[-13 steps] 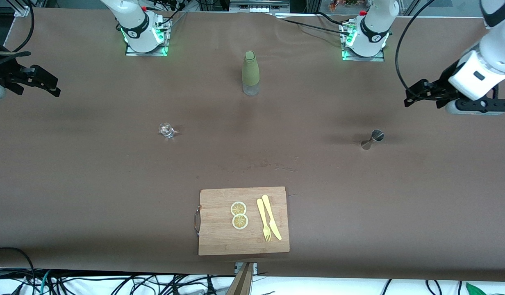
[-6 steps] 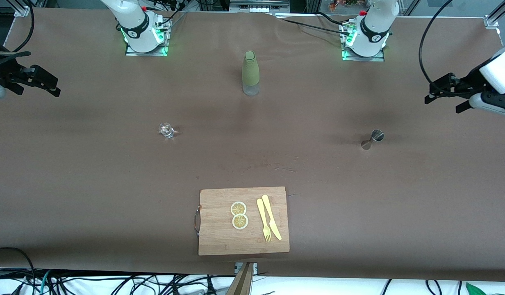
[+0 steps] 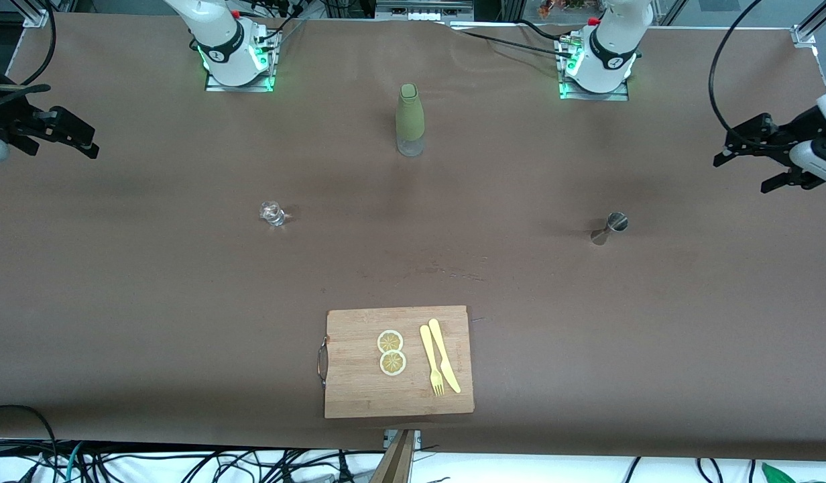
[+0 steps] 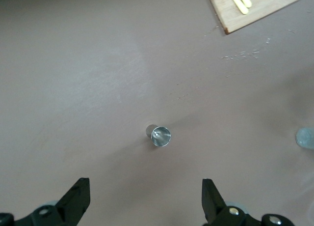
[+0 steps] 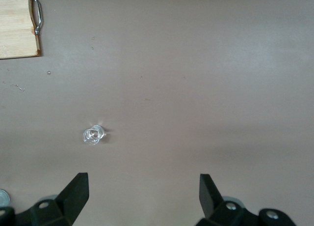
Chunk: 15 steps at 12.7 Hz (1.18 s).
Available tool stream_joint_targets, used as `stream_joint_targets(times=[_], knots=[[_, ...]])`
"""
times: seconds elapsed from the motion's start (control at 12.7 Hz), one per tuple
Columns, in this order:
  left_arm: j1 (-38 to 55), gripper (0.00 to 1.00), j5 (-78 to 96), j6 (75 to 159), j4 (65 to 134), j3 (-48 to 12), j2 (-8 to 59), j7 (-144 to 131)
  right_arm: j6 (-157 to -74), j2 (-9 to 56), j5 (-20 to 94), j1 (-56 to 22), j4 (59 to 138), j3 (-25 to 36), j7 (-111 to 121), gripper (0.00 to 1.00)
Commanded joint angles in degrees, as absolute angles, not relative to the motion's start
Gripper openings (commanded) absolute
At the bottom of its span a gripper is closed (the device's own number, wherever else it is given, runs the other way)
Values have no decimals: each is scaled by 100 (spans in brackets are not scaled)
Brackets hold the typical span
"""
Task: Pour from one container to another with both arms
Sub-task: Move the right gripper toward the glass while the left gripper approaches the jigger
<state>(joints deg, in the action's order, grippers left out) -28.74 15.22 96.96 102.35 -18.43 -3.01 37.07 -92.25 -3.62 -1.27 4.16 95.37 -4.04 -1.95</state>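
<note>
Midway between the two bases stands a bottle (image 3: pixel 409 121) in an olive-green sleeve. A small clear glass (image 3: pixel 273 213) sits toward the right arm's end, also the glass (image 5: pixel 93 135) in the right wrist view. A metal jigger (image 3: pixel 611 227) stands toward the left arm's end, seen from above as the jigger (image 4: pixel 160 135). My left gripper (image 3: pixel 748 171) hangs open and empty over the table's edge at its own end, the same left gripper (image 4: pixel 145 186) well short of the jigger. My right gripper (image 3: pixel 84 142) waits open over its end, as does the right gripper (image 5: pixel 143 184) in its own view.
A wooden cutting board (image 3: pixel 359 389) with a metal handle lies near the front camera's edge. It carries two lemon slices (image 3: pixel 391 352), a yellow fork (image 3: pixel 431 362) and a yellow knife (image 3: pixel 445 355). Cables trail around both bases.
The left arm has drawn back toward its own end of the table, carrying its open gripper away from above the jigger. The right arm has not moved.
</note>
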Motion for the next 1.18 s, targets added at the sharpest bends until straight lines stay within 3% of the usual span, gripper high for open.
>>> stream_joint_targets(times=[0.0, 0.24, 0.63, 1.1], knots=[[-3269, 100, 1968, 9790, 10134, -1846, 69, 4804, -9167, -352, -132, 396, 9492, -396, -176, 100], [-3287, 99, 2082, 9888, 10239, -1653, 263, 5534, -9158, -246, -79, 378, 9466, -413, -158, 100], [-3296, 98, 2530, 10186, 10661, -1389, 570, 7001, -9019, 587, 95, 395, 9440, -396, -62, 100], [-3401, 99, 3609, 10187, 11056, -967, 1422, 9690, -8921, 922, 841, 614, 9448, -334, 3325, 100]])
